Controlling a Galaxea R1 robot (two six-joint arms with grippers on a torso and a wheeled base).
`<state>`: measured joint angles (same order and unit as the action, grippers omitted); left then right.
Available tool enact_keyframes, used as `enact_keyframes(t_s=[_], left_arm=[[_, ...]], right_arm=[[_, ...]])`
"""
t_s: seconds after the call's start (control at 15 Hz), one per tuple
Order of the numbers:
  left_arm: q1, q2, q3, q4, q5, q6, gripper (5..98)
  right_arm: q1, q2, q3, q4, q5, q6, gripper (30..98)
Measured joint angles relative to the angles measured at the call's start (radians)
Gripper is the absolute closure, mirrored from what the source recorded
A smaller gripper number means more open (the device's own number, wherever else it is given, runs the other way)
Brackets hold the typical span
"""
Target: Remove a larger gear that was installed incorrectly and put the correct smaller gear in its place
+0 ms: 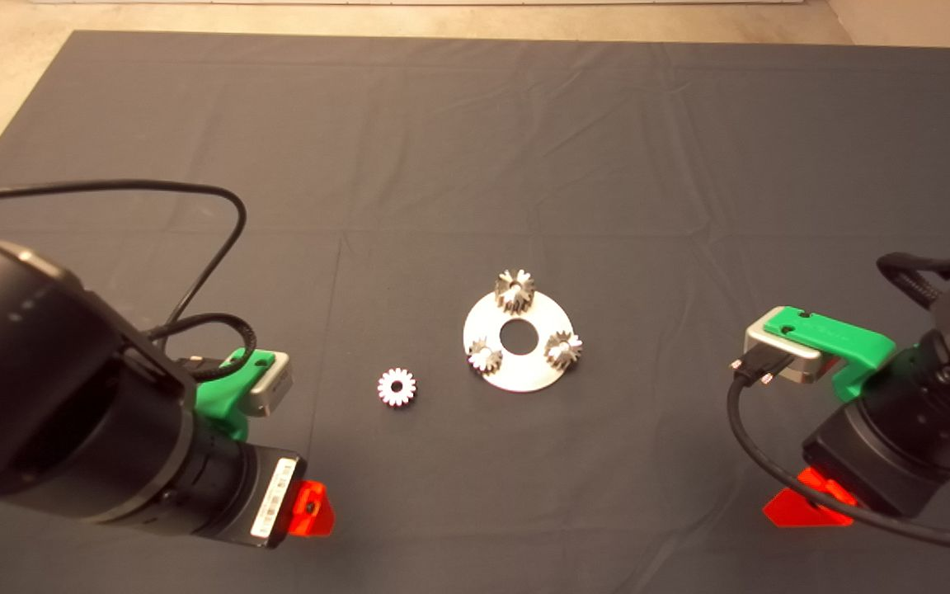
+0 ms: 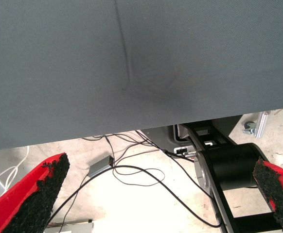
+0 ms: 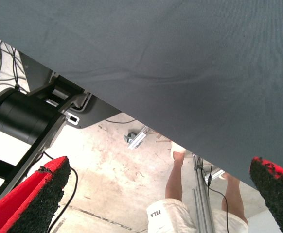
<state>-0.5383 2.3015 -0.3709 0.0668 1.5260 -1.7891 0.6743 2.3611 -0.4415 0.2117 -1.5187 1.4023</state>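
The small gear (image 1: 397, 387) is seen on the mat (image 1: 475, 165), near the left gripper (image 2: 161, 194), whose fingers are spread wide.

Left gripper (image 1: 310, 509) low at left, right gripper (image 1: 805, 505) at right, jaws spread

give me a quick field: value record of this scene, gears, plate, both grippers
larger gear: on the round plate, far side
other plate gears: two small ones, near-left and right
smaller gear: loose on the mat, left of the plate
left gripper: parked lower left, jaws open, holding nothing
right gripper: parked lower right, jaws open, holding nothing
person's legs: beyond the mat edge
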Motion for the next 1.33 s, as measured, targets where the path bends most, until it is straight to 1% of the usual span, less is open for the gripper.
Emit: enact_keyframes(t_s=[0.47,0.53,0.6,0.67,0.8,0.93,1.0,1.13,1.27,1.33], left_arm=[[0.000,0.000,0.000,0.000,0.000,0.000,5.4],[0.000,0.000,0.000,0.000,0.000,0.001,5.4],[0.000,0.000,0.000,0.000,0.000,0.002,5.4],[0.000,0.000,0.000,0.000,0.000,0.002,5.4],[0.000,0.000,0.000,0.000,0.000,0.003,5.4],[0.000,0.000,0.000,0.000,0.000,0.003,5.4],[0.000,0.001,0.000,0.000,0.000,0.004,5.4],[0.000,0.003,0.000,0.000,0.000,0.007,5.4],[0.000,0.003,0.000,0.000,0.000,0.008,5.4],[0.000,0.003,0.000,0.000,0.000,0.008,5.4]], right_arm=[[0.000,0.000,-0.002,-0.004,-0.001,-0.003,30.8],[-0.001,0.002,-0.008,-0.020,-0.001,-0.015,30.8],[-0.001,0.003,-0.016,-0.055,-0.001,-0.038,30.8],[-0.001,0.005,-0.036,-0.090,-0.001,-0.073,30.8],[-0.022,0.016,-0.119,-0.147,0.000,-0.134,30.8],[-0.075,0.041,-0.236,-0.214,-0.002,-0.199,30.8],[-0.106,0.068,-0.293,-0.244,-0.004,-0.228,30.8],[-0.154,0.153,-0.398,-0.291,-0.003,-0.274,30.8],[-0.177,0.224,-0.492,-0.326,0.005,-0.310,30.8],[-0.185,0.242,-0.533,-0.337,0.007,-0.329,30.8]])
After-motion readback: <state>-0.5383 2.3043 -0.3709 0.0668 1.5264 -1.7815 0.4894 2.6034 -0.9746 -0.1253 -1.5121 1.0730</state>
